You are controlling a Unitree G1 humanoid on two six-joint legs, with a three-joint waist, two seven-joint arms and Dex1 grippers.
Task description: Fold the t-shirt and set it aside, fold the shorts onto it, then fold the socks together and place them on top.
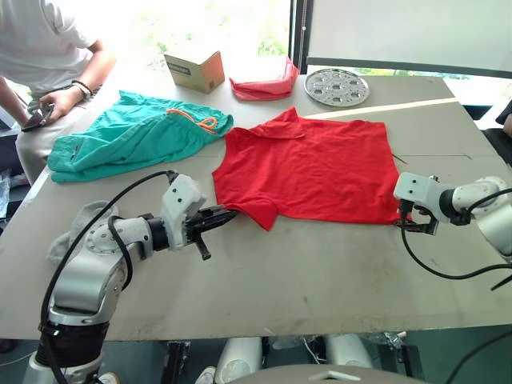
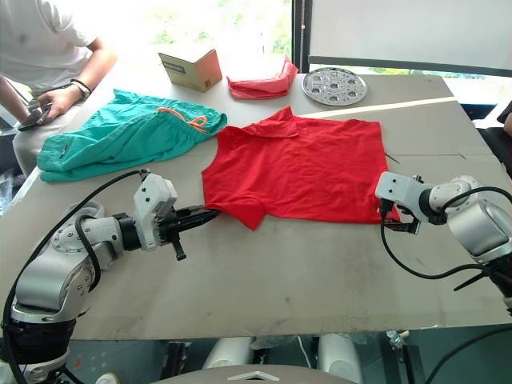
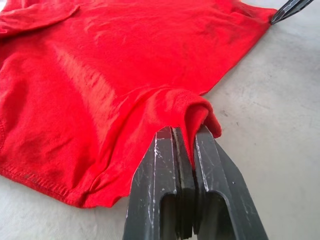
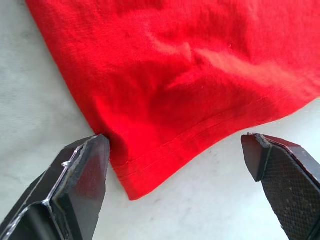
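The red t-shirt [image 1: 320, 168] lies spread flat on the table, collar toward the left. My left gripper [image 1: 226, 215] is shut on the shirt's near left sleeve edge, and the left wrist view shows a fold of red fabric [image 3: 192, 117] pinched between the fingers. At the shirt's near right hem corner [image 4: 135, 185], my right gripper [image 1: 410, 227] stands open, its fingers straddling that corner. The teal shorts [image 1: 132, 136] with an orange drawstring lie crumpled at the far left. A grey sock [image 1: 76, 228] rests beside my left arm, partly hidden by it.
A cardboard box [image 1: 194, 70], a pinkish-red folded cloth [image 1: 264, 84] and a round metal plate [image 1: 337, 86] sit along the far edge. A seated person [image 1: 48, 56] is at the far left corner. Bare tabletop [image 1: 320, 272] stretches across the near side.
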